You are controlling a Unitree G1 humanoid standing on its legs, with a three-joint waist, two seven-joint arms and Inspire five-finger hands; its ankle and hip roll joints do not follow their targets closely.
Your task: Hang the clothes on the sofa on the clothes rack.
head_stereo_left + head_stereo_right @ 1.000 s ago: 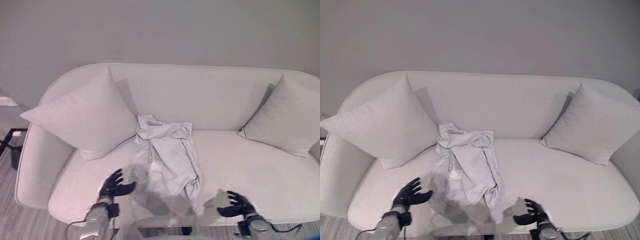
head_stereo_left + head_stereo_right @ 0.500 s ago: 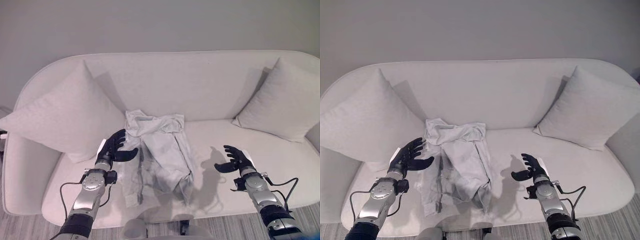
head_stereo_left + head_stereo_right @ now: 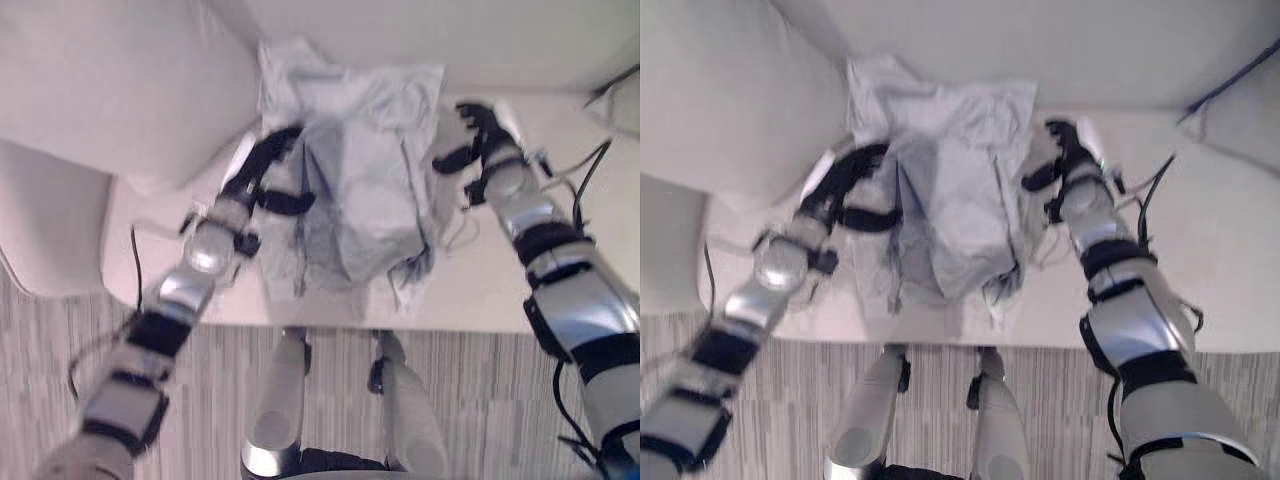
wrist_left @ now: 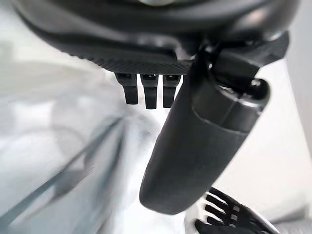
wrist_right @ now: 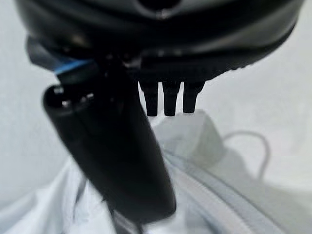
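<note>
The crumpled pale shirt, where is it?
The crumpled pale grey shirt lies mid-seat on the white sofa, between the left hand and right hand.

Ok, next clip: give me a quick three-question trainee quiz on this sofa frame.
1. True or false: the pale garment lies on the sofa seat.
2. Which hand is at the garment's edge nearer the cushion? A) left hand B) right hand
3. Fill in: both hands have their fingers ____ , gripping nothing yet.

Key: 1 true. 2 A. 3 open: in the wrist views, fingers and stand straight above the cloth.
</note>
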